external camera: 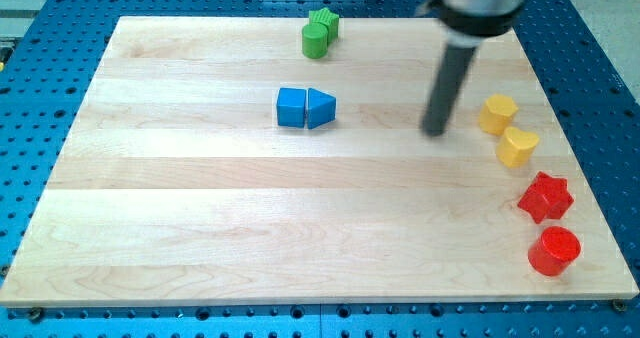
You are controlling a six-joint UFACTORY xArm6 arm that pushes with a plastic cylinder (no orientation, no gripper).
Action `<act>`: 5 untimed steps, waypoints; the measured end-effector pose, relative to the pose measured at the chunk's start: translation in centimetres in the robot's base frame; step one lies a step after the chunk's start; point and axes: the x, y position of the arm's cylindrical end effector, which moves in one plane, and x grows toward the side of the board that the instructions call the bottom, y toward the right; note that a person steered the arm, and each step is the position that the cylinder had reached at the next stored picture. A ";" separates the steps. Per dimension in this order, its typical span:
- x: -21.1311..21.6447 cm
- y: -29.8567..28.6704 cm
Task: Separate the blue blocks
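Two blue blocks sit touching each other a little above the board's middle: a blue cube [291, 107] on the left and a blue wedge-shaped block [320, 108] on its right. My tip [435, 131] rests on the board well to the right of them, apart from both. It stands just left of a yellow hexagonal block [497, 113].
Two green blocks [320, 33] sit together near the view's top edge. A yellow heart-shaped block [517, 147], a red star [544, 197] and a red cylinder [554, 251] line the right side. The wooden board [200, 238] lies on a blue perforated table.
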 end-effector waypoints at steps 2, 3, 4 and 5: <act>-3.0 -13.7; -6.7 -8.5; -7.2 -2.6; -7.0 -6.1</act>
